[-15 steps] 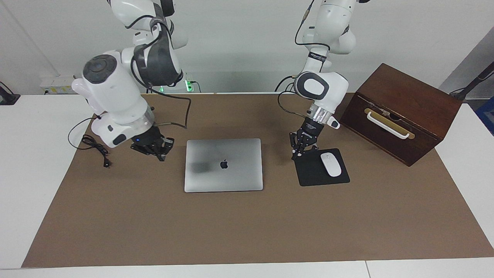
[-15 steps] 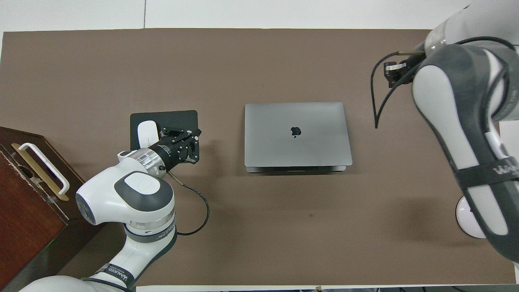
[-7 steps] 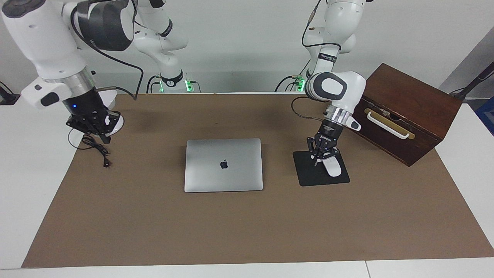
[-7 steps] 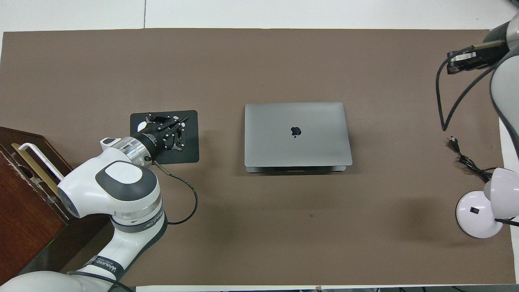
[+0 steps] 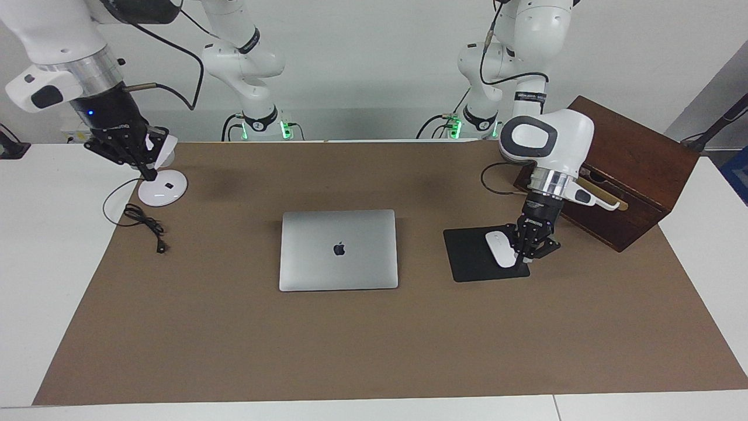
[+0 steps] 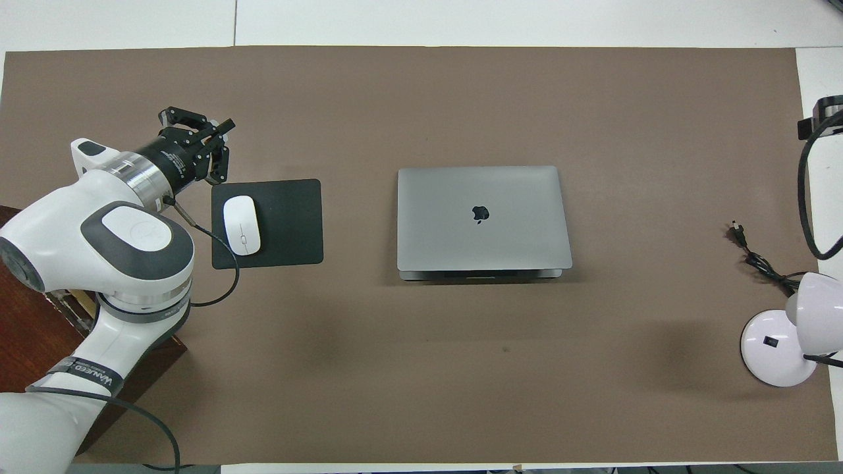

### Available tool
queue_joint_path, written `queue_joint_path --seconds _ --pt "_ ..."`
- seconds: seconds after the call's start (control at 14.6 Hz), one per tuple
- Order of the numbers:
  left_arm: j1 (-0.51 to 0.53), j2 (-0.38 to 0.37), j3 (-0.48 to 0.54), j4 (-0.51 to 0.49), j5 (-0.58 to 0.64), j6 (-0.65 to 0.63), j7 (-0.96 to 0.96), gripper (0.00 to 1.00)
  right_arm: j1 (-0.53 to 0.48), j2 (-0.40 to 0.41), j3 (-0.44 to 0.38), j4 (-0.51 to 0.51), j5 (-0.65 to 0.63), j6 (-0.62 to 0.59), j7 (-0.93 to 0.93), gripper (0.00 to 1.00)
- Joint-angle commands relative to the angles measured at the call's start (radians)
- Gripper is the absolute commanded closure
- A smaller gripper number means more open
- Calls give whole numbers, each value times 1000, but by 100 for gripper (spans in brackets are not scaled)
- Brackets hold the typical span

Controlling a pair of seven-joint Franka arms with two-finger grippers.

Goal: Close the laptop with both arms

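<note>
The laptop point(image 5: 339, 250) lies closed, mid-mat. Toward the left arm's end, the left gripper point(image 5: 527, 255) hangs clenched, empty, over the bare mat just off the mouse pad's point(image 5: 472, 260) corner. The right gripper point(image 5: 146, 165), clenched too, hovers off to one side of the lamp point(image 5: 163, 188).

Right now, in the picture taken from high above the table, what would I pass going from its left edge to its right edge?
Dark wooden box → white computer mouse on its black mouse pad → closed silver-grey laptop → loose black cable → white lamp with a round base.
</note>
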State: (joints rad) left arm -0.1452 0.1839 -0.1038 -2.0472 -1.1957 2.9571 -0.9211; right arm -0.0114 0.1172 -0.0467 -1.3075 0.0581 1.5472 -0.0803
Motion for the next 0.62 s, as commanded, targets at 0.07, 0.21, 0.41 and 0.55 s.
queue_joint_path --seconds 0.07,0.21,0.41,0.55 --pt "65 35 -5 84 177 -96 33 100 -70 -123 71 -154 -43 -23 34 100" --pt "70 43 -5 97 289 -107 88 100 -71 -131 87 -182 -77 -7 33 79" --pt "70 62 -2 154 452 -137 123 100 -93 -149 90 -234 -75 24 31 49" --pt "78 63 6 182 656 -228 133 100 -96 -177 93 -285 -73 62 30 11"
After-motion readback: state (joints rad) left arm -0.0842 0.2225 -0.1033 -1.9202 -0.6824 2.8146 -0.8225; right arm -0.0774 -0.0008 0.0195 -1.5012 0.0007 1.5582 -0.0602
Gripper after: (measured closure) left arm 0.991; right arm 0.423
